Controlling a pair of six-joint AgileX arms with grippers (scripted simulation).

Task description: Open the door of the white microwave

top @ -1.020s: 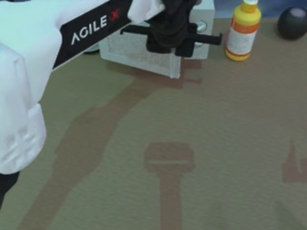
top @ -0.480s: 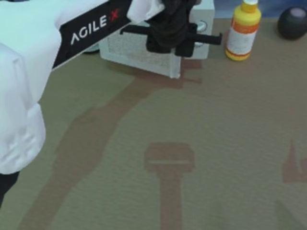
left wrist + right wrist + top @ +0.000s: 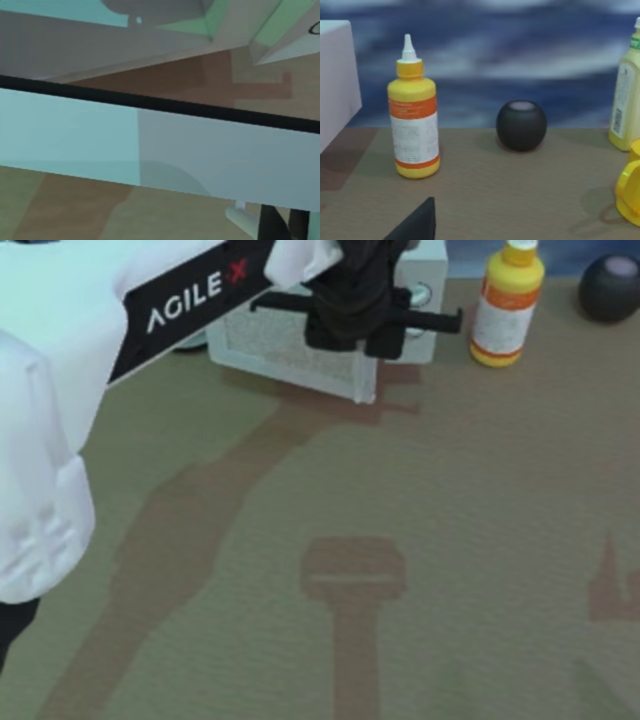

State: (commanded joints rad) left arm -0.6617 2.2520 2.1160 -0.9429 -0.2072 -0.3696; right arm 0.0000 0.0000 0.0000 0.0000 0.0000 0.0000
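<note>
Your left arm reaches across the far left of the table, and its left gripper sits right at the front of the white microwave, which stands at the far edge, a little left of centre. The door, with its speckled grey window, stands a little way open: it is angled out from the oven's front, its free edge swung toward the near side and its left end close to the box. The dark gripper body covers the top edge of the door near that free end. You cannot tell from the top view how wide the fingers are or whether they grip the door; the left wrist view shows only pale panels, a dark strip and brown table, which does not settle it either.

Just right of the microwave stands a yellow bottle with an orange and white label, upright, apart from the oven. Farther right, at the far edge, sits a dark round ball.

Your right arm is out of the top view. Its wrist view looks at the bottle and ball, with a second pale yellow bottle and a yellow cup beyond; only a dark tip of the right gripper shows, so you cannot tell its fingers' state.
</note>
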